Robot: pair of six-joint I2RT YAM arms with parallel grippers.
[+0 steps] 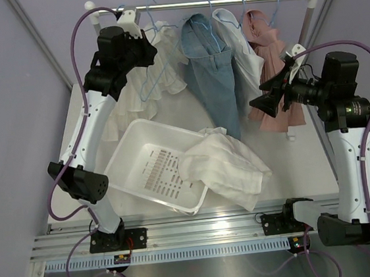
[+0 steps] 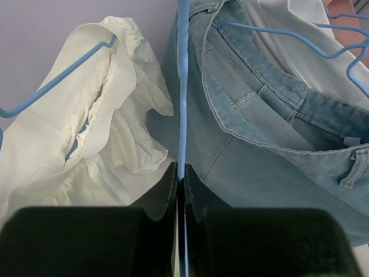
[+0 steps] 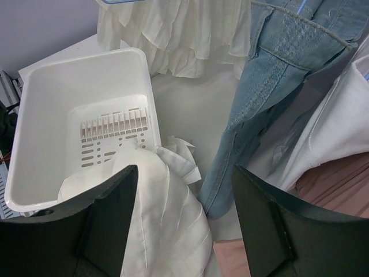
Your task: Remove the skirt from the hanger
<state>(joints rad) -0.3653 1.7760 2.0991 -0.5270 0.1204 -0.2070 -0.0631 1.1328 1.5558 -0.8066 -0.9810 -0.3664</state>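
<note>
A cream ruffled skirt (image 1: 131, 101) (image 2: 86, 133) hangs at the left end of the rail (image 1: 223, 2), with a blue hanger (image 2: 57, 86) running into its waist. My left gripper (image 1: 152, 49) (image 2: 183, 173) is up beside it, shut on a thin blue hanger wire (image 2: 183, 86) that rises straight from the jaws between the cream skirt and the denim garment (image 2: 259, 144). Whether this wire belongs to the skirt's hanger I cannot tell. My right gripper (image 1: 267, 100) (image 3: 184, 231) stands open and holds nothing, hovering by the pink garment (image 1: 268, 50) above a white cloth (image 3: 161, 219).
On the rail also hang the denim garment (image 1: 212, 83), a white shirt (image 1: 238, 47) and the pink garment, each on a blue hanger. A white basket (image 1: 129, 144) (image 3: 75, 63) sits on the table below, the white cloth (image 1: 228, 167) draped over its right rim.
</note>
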